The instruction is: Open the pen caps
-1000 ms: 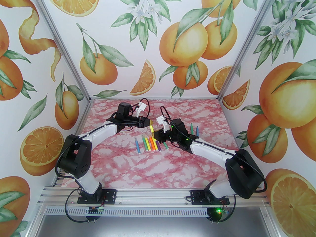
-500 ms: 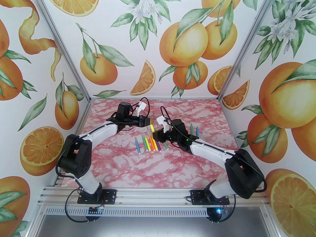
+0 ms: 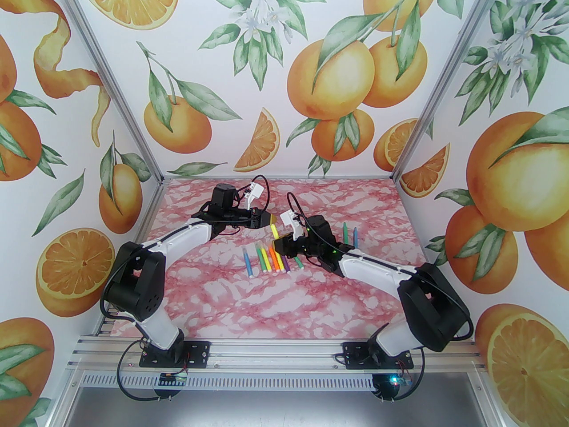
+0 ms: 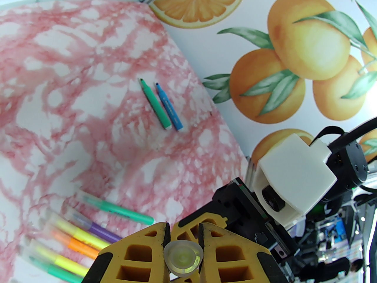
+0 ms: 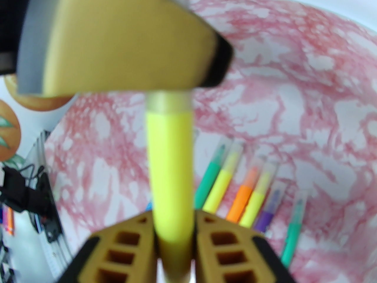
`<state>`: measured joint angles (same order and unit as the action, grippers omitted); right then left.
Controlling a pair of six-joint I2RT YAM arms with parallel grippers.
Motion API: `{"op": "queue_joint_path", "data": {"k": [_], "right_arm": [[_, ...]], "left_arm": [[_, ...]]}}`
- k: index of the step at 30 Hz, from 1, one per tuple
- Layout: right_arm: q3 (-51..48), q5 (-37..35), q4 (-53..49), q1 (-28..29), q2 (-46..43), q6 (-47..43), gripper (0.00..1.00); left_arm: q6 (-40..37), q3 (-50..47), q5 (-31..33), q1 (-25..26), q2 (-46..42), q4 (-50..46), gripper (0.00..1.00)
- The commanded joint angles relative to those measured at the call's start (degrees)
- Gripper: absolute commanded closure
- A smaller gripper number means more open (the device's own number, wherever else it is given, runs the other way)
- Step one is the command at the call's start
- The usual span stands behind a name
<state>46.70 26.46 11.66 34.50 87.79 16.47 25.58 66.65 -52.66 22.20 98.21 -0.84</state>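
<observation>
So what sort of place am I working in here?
Probably a purpose-built robot test cell, not a real room: orange-fruit printed wall panels, a pink marble-print tabletop, and a slotted aluminium rail at the near edge.

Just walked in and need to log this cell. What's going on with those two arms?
Both arms are working on one yellow pen held in the air. The right end effector is shut on its barrel; the left end effector is shut on its clear cap, which looks not yet off. A row of capped pens lies below on the pink table, and a green pen and a blue pen lie apart to the right, tips bare.
</observation>
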Motion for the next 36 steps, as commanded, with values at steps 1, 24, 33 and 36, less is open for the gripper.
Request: {"op": "queue_joint_path", "data": {"k": [1, 24, 33, 36], "right_arm": [[0.15, 1.29, 1.83, 0.33, 0.54, -0.25, 0.86], [-5.87, 2.83, 0.46, 0.34, -1.24, -4.07, 1.0], [-7.49, 3.42, 0.21, 0.33, -1.98, -4.87, 1.0], [-8.01, 3.67, -0.3, 0.31, -2.48, -5.2, 1.0]], "left_arm": [[-0.49, 2.05, -0.19, 0.13, -0.47, 0.5, 1.0], [7.85, -0.68, 8.05, -3.51, -1.51, 5.89, 1.0], [9.35, -3.15, 11.03, -5.69, -3.54, 6.43, 1.0], [9.13, -3.59, 12.99, -6.07, -4.46, 5.62, 1.0]]}}
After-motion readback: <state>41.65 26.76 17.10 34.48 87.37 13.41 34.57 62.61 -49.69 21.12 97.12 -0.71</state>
